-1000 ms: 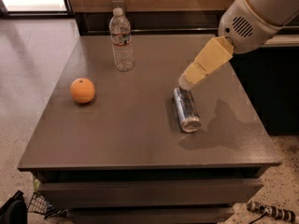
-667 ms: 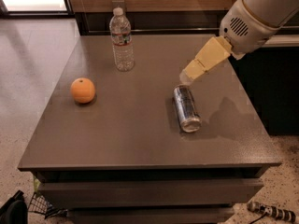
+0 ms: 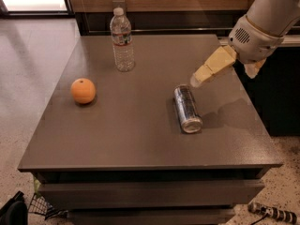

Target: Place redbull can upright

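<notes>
The redbull can [image 3: 187,108] lies on its side on the grey table [image 3: 131,135], right of the middle, with its shiny silver top pointing toward the front edge. My gripper [image 3: 198,80] hangs just above and behind the can's far end, a little to its right. Its cream-coloured fingers [image 3: 213,65] slant down-left from the white arm at the upper right. It holds nothing and does not touch the can.
A clear plastic water bottle [image 3: 122,41] with a white cap stands upright at the table's back. An orange [image 3: 83,91] sits on the left side. A dark cabinet stands to the right of the table. Floor lies to the left.
My gripper has moved down and to the right, away from the can's far end. The can, bottle and orange have not moved.
</notes>
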### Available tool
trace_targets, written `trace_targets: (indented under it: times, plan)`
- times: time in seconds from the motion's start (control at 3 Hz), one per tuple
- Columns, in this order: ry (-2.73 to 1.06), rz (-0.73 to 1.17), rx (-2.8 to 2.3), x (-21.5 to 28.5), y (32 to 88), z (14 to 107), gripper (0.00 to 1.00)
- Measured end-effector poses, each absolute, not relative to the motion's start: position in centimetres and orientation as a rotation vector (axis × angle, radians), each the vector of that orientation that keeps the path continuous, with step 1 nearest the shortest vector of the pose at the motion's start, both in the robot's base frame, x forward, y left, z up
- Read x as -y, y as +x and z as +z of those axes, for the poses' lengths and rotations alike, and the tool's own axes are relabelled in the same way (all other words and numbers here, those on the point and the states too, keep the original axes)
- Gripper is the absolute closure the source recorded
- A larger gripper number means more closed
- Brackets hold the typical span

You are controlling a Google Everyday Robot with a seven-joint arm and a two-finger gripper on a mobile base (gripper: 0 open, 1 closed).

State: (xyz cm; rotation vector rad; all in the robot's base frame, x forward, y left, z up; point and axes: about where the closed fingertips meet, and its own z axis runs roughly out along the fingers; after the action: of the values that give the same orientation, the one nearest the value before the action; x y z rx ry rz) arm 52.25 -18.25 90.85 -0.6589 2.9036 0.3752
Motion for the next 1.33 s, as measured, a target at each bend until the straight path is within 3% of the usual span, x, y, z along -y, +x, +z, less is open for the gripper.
trace_targets:
  times: [0.67, 1.33]
  plan:
    - [-0.628, 0.288, -3.011, 15.0, 54.3, 90.4, 0.0]
    - [-0.528, 0.286, -3.059, 12.5, 52.4, 88.4, 0.0]
